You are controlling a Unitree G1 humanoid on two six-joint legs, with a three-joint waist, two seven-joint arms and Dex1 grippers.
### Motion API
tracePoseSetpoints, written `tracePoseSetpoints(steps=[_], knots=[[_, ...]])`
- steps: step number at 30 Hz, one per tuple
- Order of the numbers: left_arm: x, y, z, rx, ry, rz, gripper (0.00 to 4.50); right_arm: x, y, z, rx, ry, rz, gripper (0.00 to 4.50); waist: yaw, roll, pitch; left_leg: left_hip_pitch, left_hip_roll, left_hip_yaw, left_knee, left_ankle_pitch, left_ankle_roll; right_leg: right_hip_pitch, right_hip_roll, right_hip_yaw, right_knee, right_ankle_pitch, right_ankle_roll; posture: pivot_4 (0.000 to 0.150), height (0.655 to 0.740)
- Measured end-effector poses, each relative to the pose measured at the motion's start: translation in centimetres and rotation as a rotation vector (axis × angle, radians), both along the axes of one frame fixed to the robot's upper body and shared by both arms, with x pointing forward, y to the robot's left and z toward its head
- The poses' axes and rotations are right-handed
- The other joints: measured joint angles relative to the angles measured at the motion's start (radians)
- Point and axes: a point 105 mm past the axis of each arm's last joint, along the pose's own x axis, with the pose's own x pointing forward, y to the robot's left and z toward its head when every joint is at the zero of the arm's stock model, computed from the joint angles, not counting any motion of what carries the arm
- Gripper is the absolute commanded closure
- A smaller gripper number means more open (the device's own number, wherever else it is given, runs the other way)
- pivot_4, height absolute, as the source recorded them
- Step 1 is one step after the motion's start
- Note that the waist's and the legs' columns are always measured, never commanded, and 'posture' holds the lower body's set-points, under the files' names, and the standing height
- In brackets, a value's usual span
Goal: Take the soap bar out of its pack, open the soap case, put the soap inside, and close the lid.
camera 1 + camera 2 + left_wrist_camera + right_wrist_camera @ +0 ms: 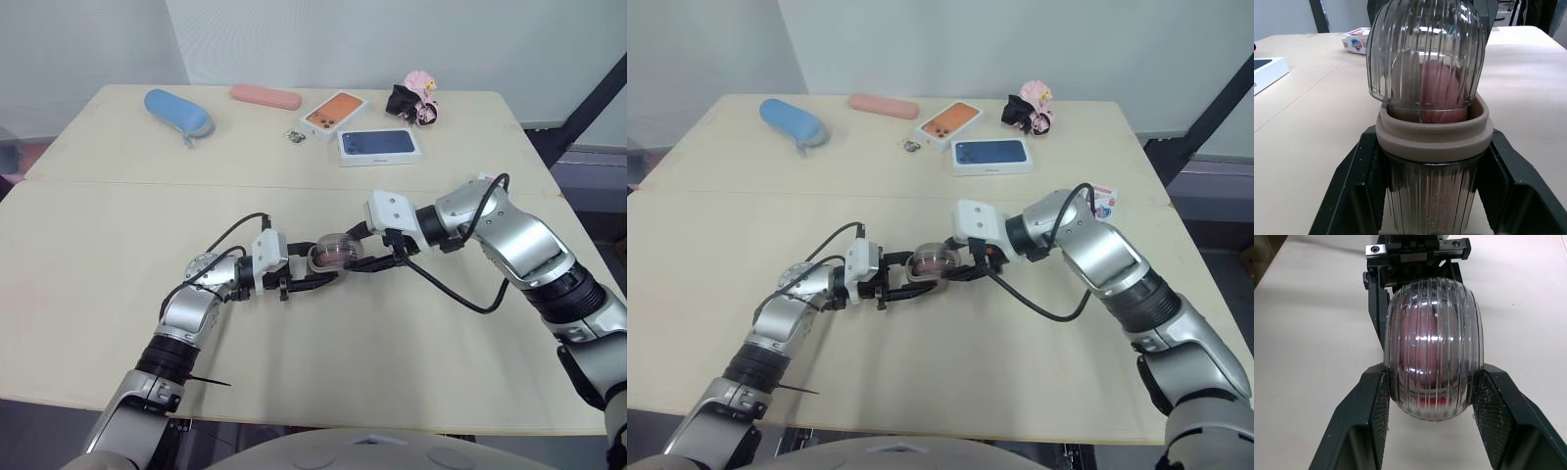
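Head view: soap case point(333, 253) sits over the table point(98, 323), on the robot's side of the blue phone box point(379, 145) and well apart from it. Left gripper point(326, 275) comes at the soap case from the robot's left and right gripper point(356, 262) from the right, fingertips meeting at it. Case reads as a small clear ribbed capsule with something pink inside. Orange phone box point(335, 113) lies just beside the blue phone box on its far left side. Soap pack point(1104, 201) lies to the right of the blue phone box and nearer the robot.

Left wrist view: left gripper is clamped on the base point(1432, 196), one black finger point(1359, 186) pressed on each side. Base is clear with vertical ribs and topped by a tan rim point(1435, 134). Lid point(1425, 49) is a clear ribbed dome held just above the rim, the near side of the opening showing under its lower edge. It's not seated. Pink soap point(1437, 90) shows through lid and base. The soap pack lies on the table beyond the case.

Right wrist view: right gripper pinches the lid across its width, and its fingers point(1369, 416) touch both flanks of the dome. Soap shows red-pink through the ribs. The left gripper is visible on the far side of the case, closed on it.
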Motion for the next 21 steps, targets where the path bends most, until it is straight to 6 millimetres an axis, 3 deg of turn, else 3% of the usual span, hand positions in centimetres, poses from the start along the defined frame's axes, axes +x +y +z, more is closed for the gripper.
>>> tracePoseSetpoints(steps=[21], knots=[[-0.05, 0.04, 0.03, 0.009, -0.008, 0.001, 2.57, -0.05, 0.31, 0.23, -0.035, 0.027, 0.015, 2.53, -0.005, 0.000, 0.000, 0.000, 0.000, 0.000, 0.000, 0.000, 0.000, 0.001, 0.000, 0.000, -0.003, 0.000, 0.000, 0.150, 0.7400]])
